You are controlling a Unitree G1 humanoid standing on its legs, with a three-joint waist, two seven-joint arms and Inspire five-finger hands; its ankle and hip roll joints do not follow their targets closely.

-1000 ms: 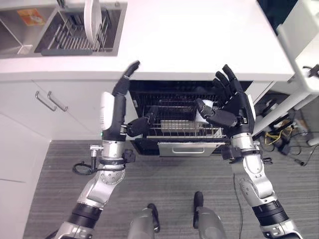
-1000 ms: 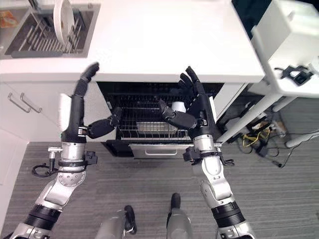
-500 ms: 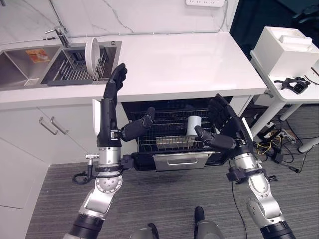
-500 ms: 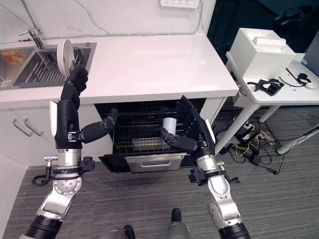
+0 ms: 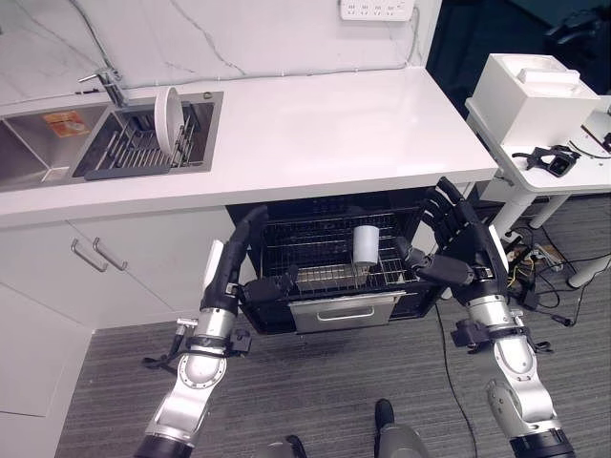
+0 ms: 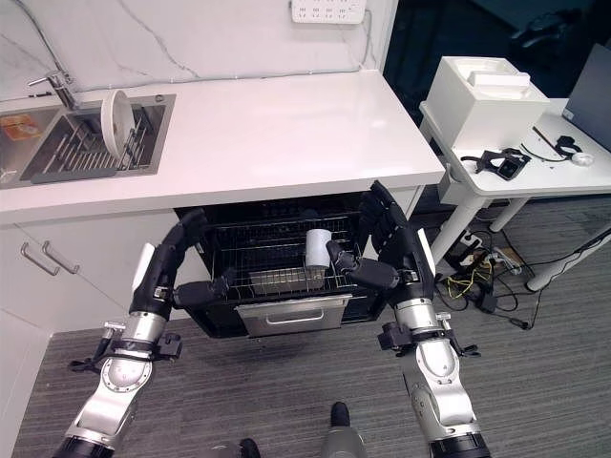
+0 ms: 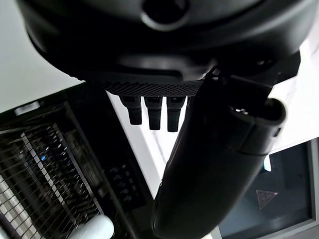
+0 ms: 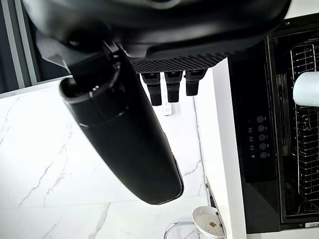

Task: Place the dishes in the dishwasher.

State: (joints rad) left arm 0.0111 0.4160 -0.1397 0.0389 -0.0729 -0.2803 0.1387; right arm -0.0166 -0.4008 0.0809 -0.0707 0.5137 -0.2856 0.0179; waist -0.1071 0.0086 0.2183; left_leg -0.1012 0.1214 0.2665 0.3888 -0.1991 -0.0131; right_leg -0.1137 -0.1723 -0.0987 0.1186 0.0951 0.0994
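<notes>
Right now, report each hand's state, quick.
Left hand: open, fingers straight, holding nothing.
Right hand: open, fingers spread, holding nothing.

White kitchen counter (image 5: 334, 124) under a marble wall (image 5: 239, 33); grey carpet floor (image 5: 105, 363); white side table (image 5: 563, 167) at three o'clock.

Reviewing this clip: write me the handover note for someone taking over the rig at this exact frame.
Left hand: open, fingers straight, holding nothing, by the left front corner of the dishwasher rack.
Right hand: open, empty, beside the rack's right end.
Things: a white cup stands upside down in the pulled-out rack; a white plate stands on edge in the drying rack in the sink.
Done: the cup is loaded.
Left: fetch the plate from the sink and put it in the dishwasher; the rack is not yet pushed in.
</notes>
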